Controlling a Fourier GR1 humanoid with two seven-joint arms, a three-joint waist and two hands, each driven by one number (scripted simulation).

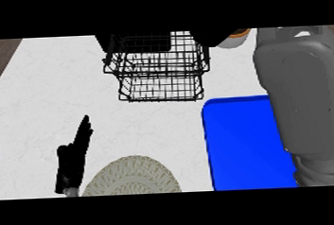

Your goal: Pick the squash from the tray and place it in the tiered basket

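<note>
Squash [238, 35]: one o'clock, wrapped in right hand [214, 37], beside tiered basket [157, 67] rim.
Left hand [73, 154]: eight o'clock, fingers straight, resting.
Risk: release short of rim could land it outside.

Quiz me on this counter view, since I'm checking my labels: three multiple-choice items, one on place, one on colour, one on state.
1. The tray is: A blue; B red; C green.
2. The tiered basket stands: A on the tray; B at the view's lower edge; C beyond the tray's far left corner.
3. The left hand is: A curled round a squash; B straight-fingered, holding nothing; C out of view.
Key: A, its surface is blue; C, it sits past the tray's top-left; B, its fingers point straight.
</note>
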